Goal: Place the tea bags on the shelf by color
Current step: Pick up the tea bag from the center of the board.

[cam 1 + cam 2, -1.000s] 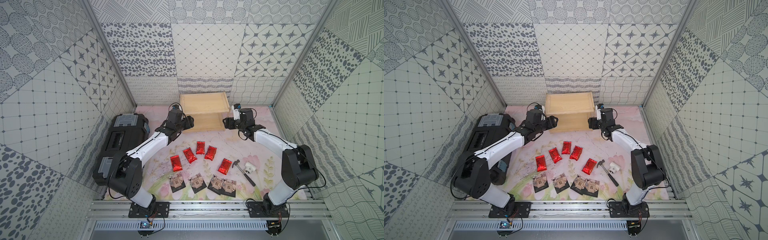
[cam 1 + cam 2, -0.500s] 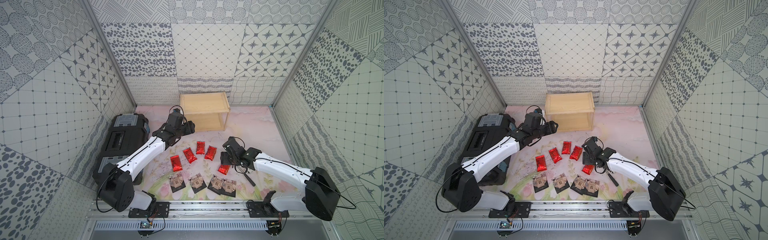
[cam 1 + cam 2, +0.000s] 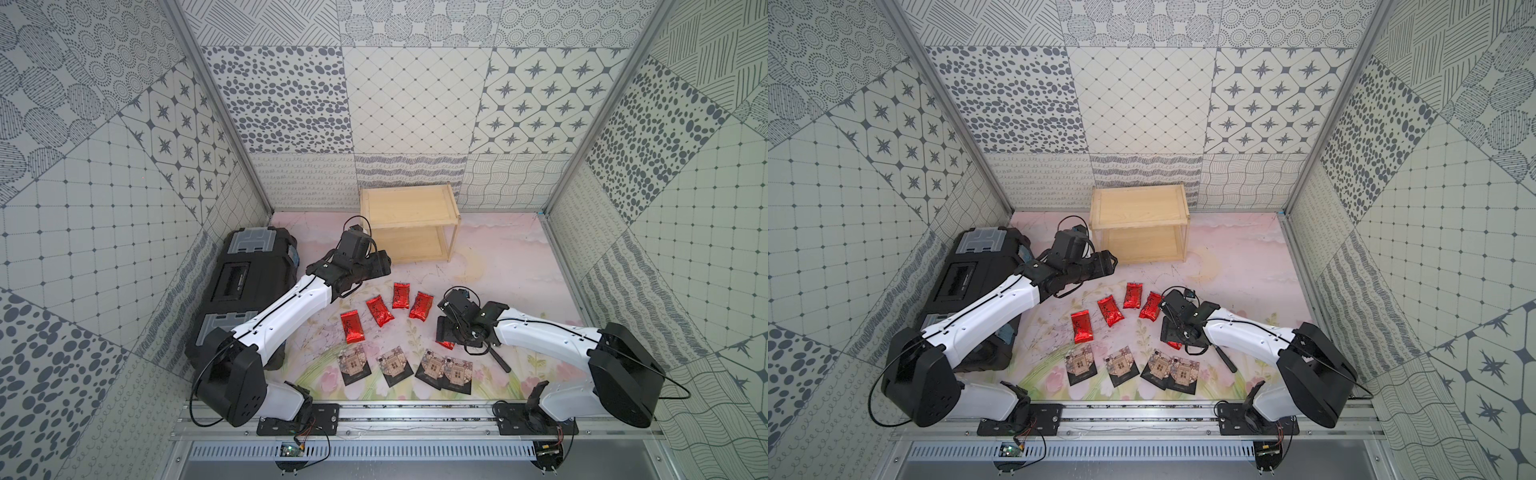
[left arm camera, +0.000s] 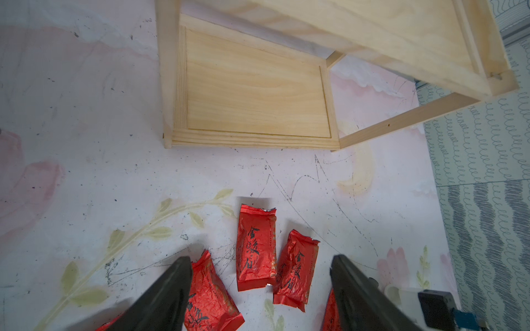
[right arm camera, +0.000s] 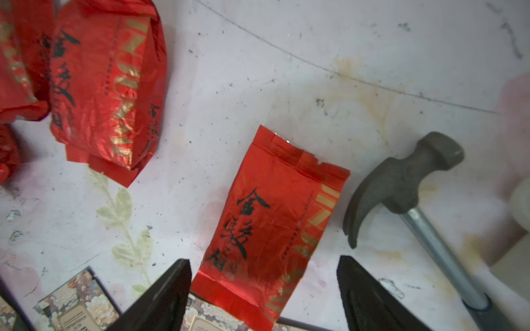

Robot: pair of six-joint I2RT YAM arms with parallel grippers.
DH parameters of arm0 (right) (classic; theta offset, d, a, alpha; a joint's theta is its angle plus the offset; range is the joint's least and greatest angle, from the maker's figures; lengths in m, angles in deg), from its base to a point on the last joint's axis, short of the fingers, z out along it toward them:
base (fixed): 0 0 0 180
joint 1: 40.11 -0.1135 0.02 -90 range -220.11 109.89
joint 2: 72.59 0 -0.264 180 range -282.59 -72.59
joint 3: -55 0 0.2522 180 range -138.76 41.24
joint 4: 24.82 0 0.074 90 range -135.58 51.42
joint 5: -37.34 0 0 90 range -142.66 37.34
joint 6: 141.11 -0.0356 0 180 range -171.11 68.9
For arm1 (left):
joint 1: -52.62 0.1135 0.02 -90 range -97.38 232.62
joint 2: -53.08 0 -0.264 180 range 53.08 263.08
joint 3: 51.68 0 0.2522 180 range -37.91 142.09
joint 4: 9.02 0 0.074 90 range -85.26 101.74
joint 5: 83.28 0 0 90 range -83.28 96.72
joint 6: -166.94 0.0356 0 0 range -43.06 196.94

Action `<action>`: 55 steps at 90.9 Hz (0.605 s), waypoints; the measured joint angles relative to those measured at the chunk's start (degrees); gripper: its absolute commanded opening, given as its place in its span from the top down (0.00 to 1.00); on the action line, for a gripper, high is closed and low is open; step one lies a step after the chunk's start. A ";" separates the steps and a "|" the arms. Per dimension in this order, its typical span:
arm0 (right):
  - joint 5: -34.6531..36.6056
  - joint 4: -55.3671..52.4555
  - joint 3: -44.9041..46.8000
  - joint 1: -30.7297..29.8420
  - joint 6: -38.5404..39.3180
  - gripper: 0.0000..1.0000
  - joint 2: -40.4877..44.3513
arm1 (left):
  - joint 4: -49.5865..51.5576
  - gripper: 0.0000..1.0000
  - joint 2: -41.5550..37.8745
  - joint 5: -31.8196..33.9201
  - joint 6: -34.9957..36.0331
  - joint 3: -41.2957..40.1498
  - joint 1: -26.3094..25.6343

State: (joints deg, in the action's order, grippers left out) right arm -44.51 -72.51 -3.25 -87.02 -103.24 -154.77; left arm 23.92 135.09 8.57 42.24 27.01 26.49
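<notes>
The packets [image 3: 401, 295] are red with black characters, the sachets [image 3: 354, 365] dark floral, the shelf [image 3: 409, 208] pale wood.

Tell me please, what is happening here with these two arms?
The robot is sorting tea bags onto a wooden shelf, which holds none yet. The right pincer, open, hangs over one red packet beside a hammer. The left pincer, also open, hovers between the shelf and the other four red packets. Four dark sachets lie in a row on the table.

Walls [image 3: 415, 104] are mismatched grey-on-white patterned tiles with metal corner rails [image 3: 226, 120]; the surface [image 3: 498, 257] is a scuffed pink floral print.
</notes>
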 measured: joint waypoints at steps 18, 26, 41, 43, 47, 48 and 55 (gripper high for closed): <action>-0.39 3.02 -0.55 1.25 1.60 0.29 -4.33 | 0.00 0.17 -0.24 0.00 -0.15 -0.46 -0.13; -0.13 4.26 -1.84 1.66 2.43 0.32 -6.40 | 0.00 0.17 -0.22 0.00 -0.17 -0.50 -0.33; 0.07 6.75 -2.95 2.62 4.44 0.41 -8.17 | 0.00 0.17 -0.17 0.02 -0.15 -0.52 -0.70; 0.09 6.91 -3.02 2.73 4.92 0.42 -8.31 | 0.00 0.17 -0.15 0.02 -0.15 -0.52 -0.70; 0.13 7.17 -3.23 2.99 5.33 0.46 -8.66 | 0.00 0.17 -0.11 0.02 -0.15 -0.55 -0.72; 0.13 7.21 -3.32 3.06 5.62 0.46 -8.74 | 0.00 0.17 -0.09 0.04 -0.13 -0.55 -0.72; 0.07 7.82 -3.61 3.26 6.62 0.48 -9.25 | 0.00 0.17 0.11 0.11 -0.13 -0.55 -0.72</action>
State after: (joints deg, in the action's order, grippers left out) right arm -44.45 -64.69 -6.85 -83.77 -96.62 -164.01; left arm 23.92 135.20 8.68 42.11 26.47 25.77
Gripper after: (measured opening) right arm 0.530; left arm 0.829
